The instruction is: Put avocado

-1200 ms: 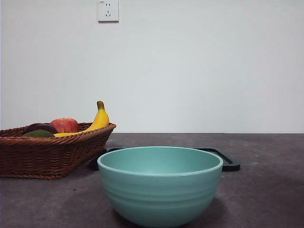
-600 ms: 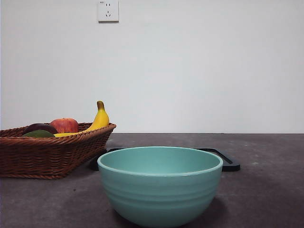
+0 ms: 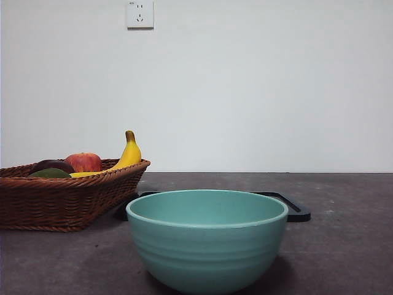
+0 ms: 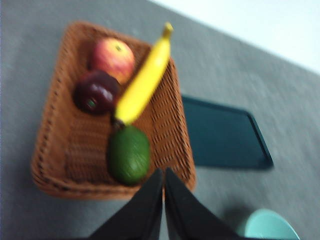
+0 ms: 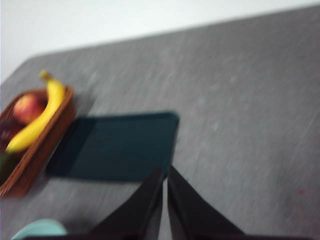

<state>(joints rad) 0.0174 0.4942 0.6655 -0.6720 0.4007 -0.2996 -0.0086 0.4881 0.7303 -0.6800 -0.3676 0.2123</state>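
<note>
The avocado (image 4: pixel 129 154) is dark green and egg-shaped, lying in the brown wicker basket (image 4: pixel 52 165) beside a banana (image 4: pixel 142 82); from the front only its top (image 3: pixel 50 174) peeks over the basket rim (image 3: pixel 73 182). My left gripper (image 4: pixel 163 181) hangs high above the basket's near edge, jaws shut and empty, close to the avocado in its view. My right gripper (image 5: pixel 164 177) is shut and empty, high over the table next to the dark tray (image 5: pixel 117 145). Neither arm shows in the front view.
In the basket also lie a red apple (image 4: pixel 113 58) and a dark maroon fruit (image 4: pixel 95 93). A teal bowl (image 3: pixel 207 239) stands at the front centre, with the flat dark tray (image 3: pixel 295 211) behind it. A wall socket (image 3: pixel 139 13) is high on the wall.
</note>
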